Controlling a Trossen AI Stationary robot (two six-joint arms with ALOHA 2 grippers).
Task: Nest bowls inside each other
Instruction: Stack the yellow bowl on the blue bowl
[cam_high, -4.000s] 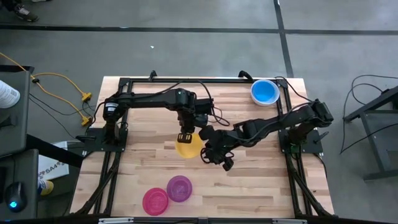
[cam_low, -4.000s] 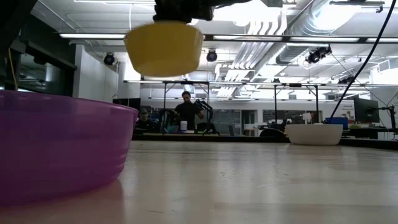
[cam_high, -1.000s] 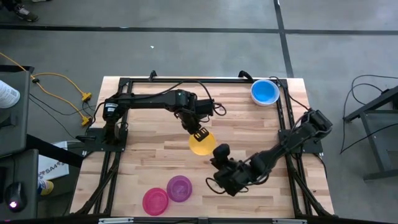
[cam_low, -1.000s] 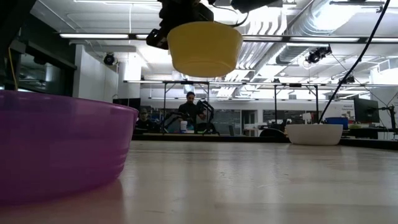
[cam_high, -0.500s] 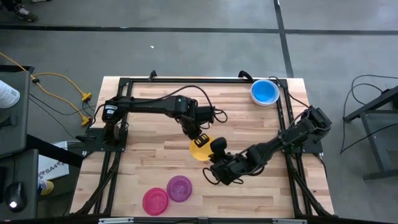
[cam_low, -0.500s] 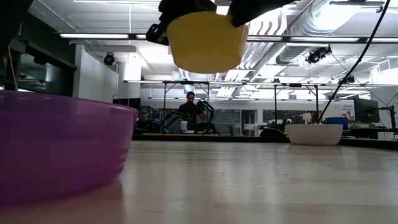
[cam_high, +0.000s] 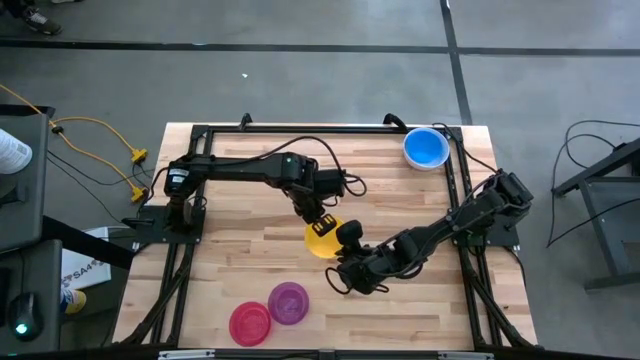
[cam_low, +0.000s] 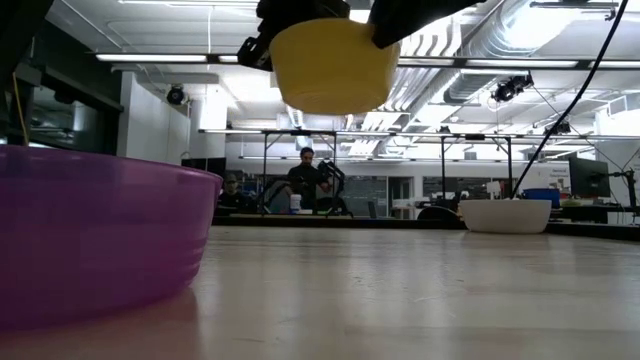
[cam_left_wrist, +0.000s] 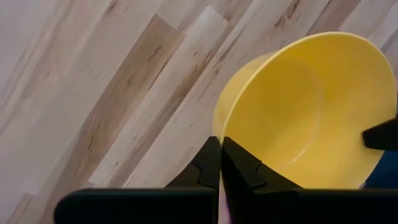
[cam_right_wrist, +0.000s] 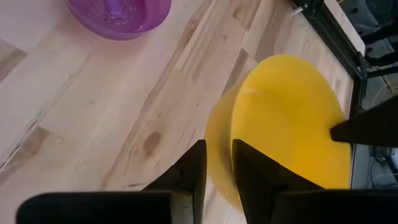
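From above, the right gripper (cam_high: 343, 268) has swung in to the yellow bowl (cam_high: 321, 239) that the closed left gripper (cam_high: 323, 220) pinches aloft; its wrist view shows fingers straddling the rim, suggesting a handover toward nesting

Both arms are matte black, chunky jointed segments with thin black cables looping off them, each ending in flat black fingers.

A wooden table (cam_high: 240, 180) stood on a grey floor (cam_high: 330, 80). Yellow cables (cam_high: 95, 140) lay on the floor past the table's left edge. Far behind the table stood a person (cam_low: 305, 180).
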